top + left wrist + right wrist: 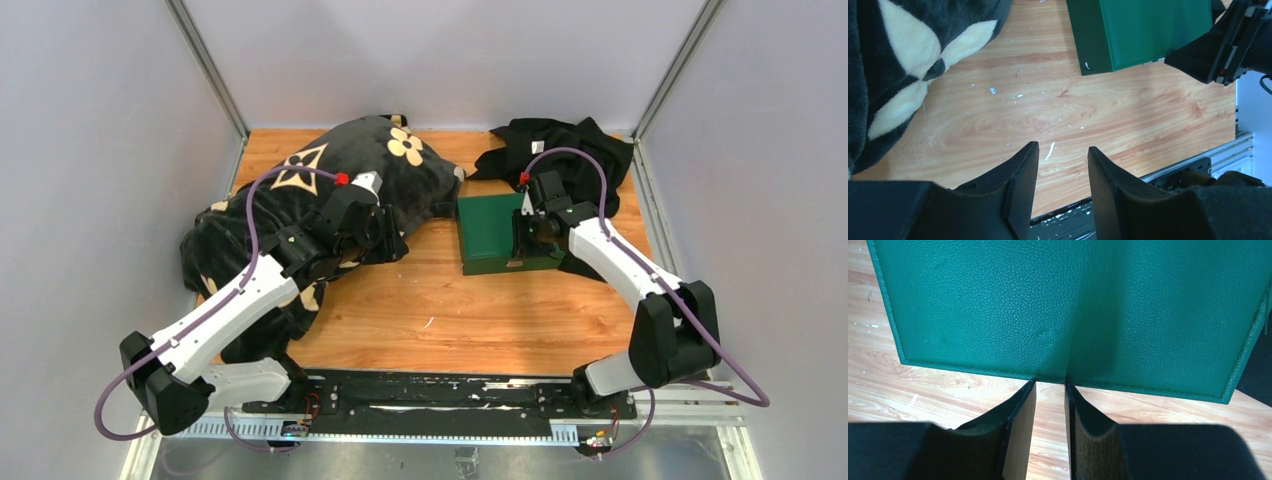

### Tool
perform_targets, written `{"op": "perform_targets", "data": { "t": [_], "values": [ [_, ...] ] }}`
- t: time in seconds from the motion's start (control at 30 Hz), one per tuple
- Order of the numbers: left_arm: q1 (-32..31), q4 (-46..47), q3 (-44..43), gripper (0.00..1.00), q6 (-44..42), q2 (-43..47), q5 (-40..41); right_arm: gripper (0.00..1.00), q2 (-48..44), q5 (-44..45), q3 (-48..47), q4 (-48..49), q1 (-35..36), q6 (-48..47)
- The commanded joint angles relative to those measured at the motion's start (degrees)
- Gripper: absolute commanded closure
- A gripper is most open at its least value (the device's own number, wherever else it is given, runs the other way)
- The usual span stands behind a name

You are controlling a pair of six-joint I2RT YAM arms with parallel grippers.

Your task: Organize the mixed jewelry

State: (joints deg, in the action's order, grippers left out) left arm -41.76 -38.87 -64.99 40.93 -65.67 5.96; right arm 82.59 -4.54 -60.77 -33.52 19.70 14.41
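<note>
The mixed jewelry is out of view. A closed green box (490,230) sits on the wooden table right of centre. Its leather-grain lid (1073,310) fills the right wrist view. My right gripper (1050,384) stands at the lid's edge, its fingertips touching the rim. The jaws are a narrow gap apart, with only bare wood showing between them. My left gripper (1063,147) hovers open over bare wood with nothing between its fingers, to the left of the box (1148,30).
A black plush blanket with beige flowers (330,180) is heaped at the left, under the left arm. A black cloth (570,150) lies behind the box at the back right. Grey walls close in three sides. A black rail (440,395) runs along the near edge.
</note>
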Motion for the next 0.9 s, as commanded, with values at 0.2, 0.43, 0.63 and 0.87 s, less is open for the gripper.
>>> {"op": "perform_targets", "data": {
  "t": [0.2, 0.43, 0.63, 0.87],
  "values": [
    [-0.16, -0.76, 0.59, 0.54, 0.54, 0.61, 1.61, 0.68, -3.80, 3.60, -6.04, -6.02, 0.69, -1.19],
    [-0.16, -0.50, 0.16, 0.54, 0.32, 0.06, 1.49, 0.64, -3.05, 3.21, -8.15, -5.34, 0.74, -1.38],
    [-0.11, -0.64, 0.05, 0.54, 0.22, 0.19, 1.85, 0.64, 2.11, 0.23, 2.08, -0.27, 0.94, 0.07],
    [-0.08, -2.31, -3.17, 0.54, -0.90, -0.01, 3.07, 0.60, -7.18, 5.54, -11.38, -10.55, 1.03, -2.41]
  ]
}}
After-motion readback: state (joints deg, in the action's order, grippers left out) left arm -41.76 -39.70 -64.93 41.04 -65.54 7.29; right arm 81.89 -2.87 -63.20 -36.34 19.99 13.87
